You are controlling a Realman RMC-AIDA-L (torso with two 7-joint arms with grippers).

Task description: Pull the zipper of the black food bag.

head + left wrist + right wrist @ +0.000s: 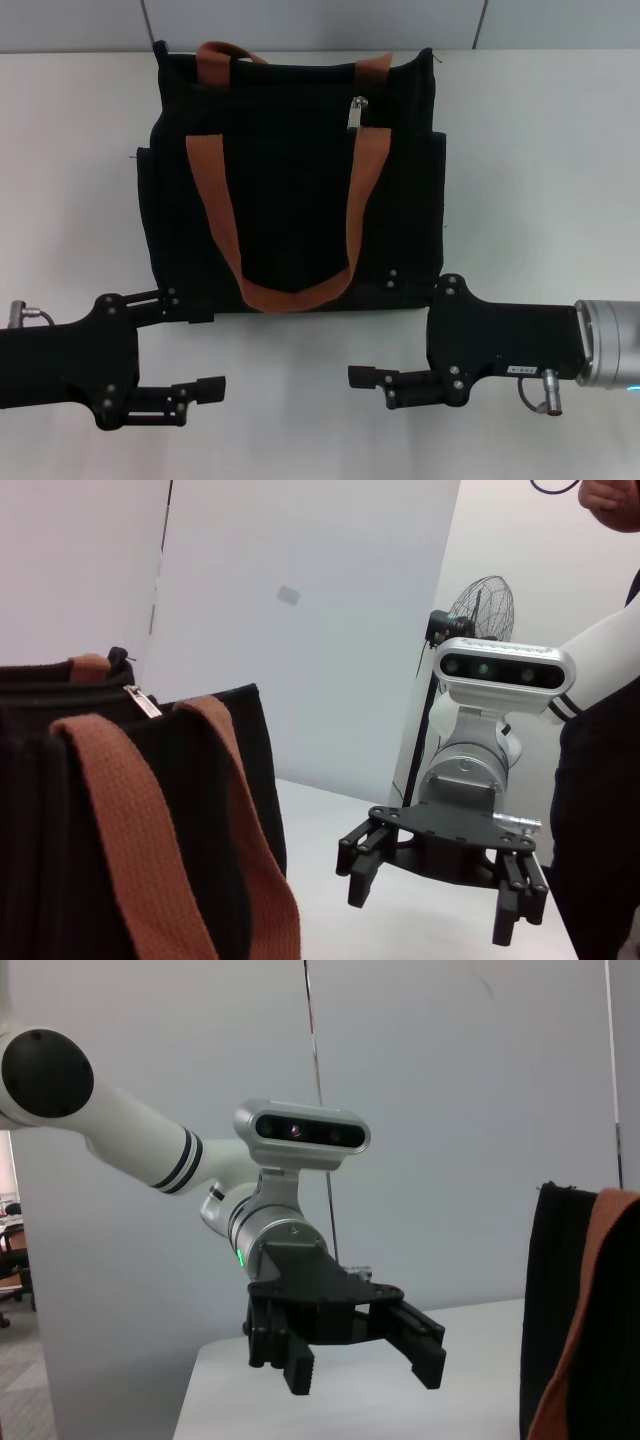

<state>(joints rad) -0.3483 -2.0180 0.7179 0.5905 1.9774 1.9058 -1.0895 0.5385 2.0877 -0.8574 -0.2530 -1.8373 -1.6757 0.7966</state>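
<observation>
Both pincers, left pincer (190, 368) and right pincer (385, 330), hang open and empty at frame bottom; the small zipper (356, 111) on the black food bag (290, 180) could slip a grasp.

I see a plain white surface (540, 150) running back to a pale wall (320, 20) with thin vertical seams between its panels. From the left wrist camera I can make out a round wire-caged fan (478, 610) standing on a pole beyond the surface's far side, close to the wall. A person (600, 810) in dark clothing stands at that edge of the frame — only part of the torso and a hand (612, 502) up high are in view.
</observation>
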